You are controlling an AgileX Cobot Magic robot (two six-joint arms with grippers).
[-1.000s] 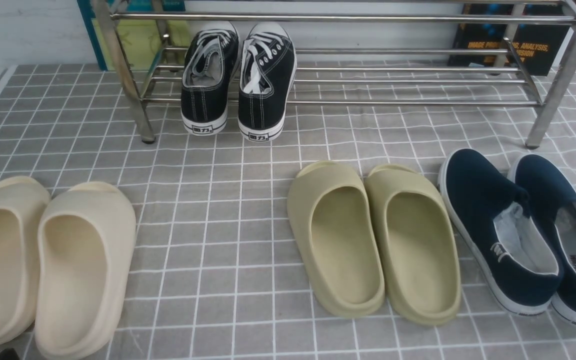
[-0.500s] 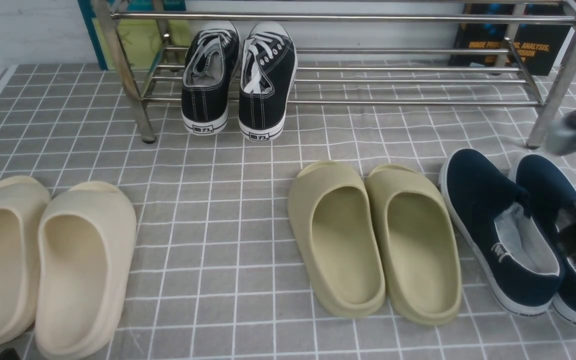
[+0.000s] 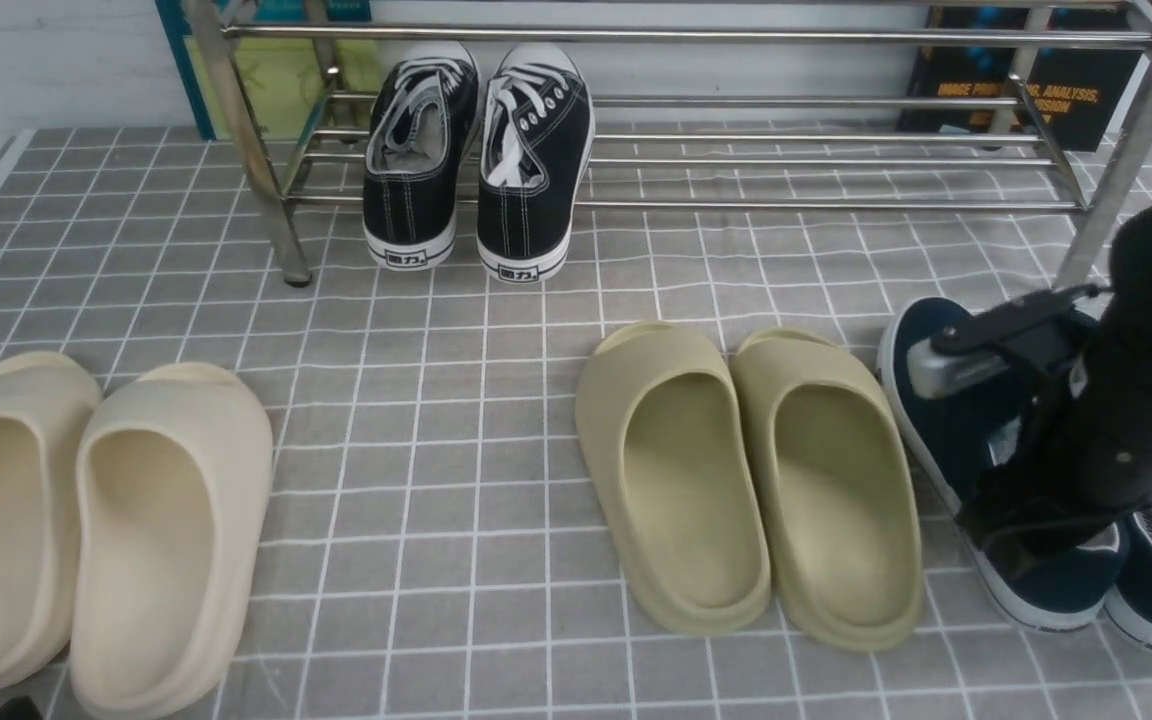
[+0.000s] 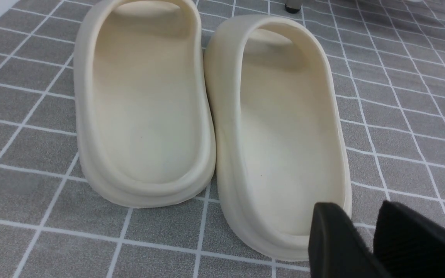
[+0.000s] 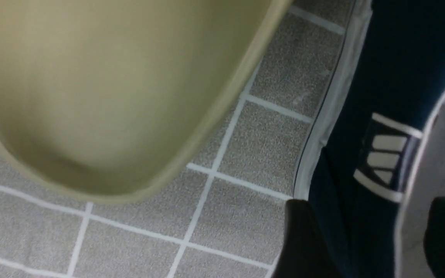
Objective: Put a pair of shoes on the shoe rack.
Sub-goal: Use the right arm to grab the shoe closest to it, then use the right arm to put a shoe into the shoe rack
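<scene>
Navy fabric over white soles: pair of shoes (image 3: 946, 440) side by side on the grey checked counter (image 3: 436, 400), front right, just beside olive slippers (image 3: 676, 480), well short of the shoe rack (image 3: 816, 205). Right hand (image 5: 373, 220) at the shoe nearer the olive pair, closing to grip it, fingers (image 5: 299, 239) spread astride its side wall, one outside, one within. Left hand (image 4: 367, 227) by the heel of the cream slippers (image 4: 276, 116), fingers slightly parted, grasping nothing. Black lace-up sneakers (image 3: 526, 190) at the rack's left end.
</scene>
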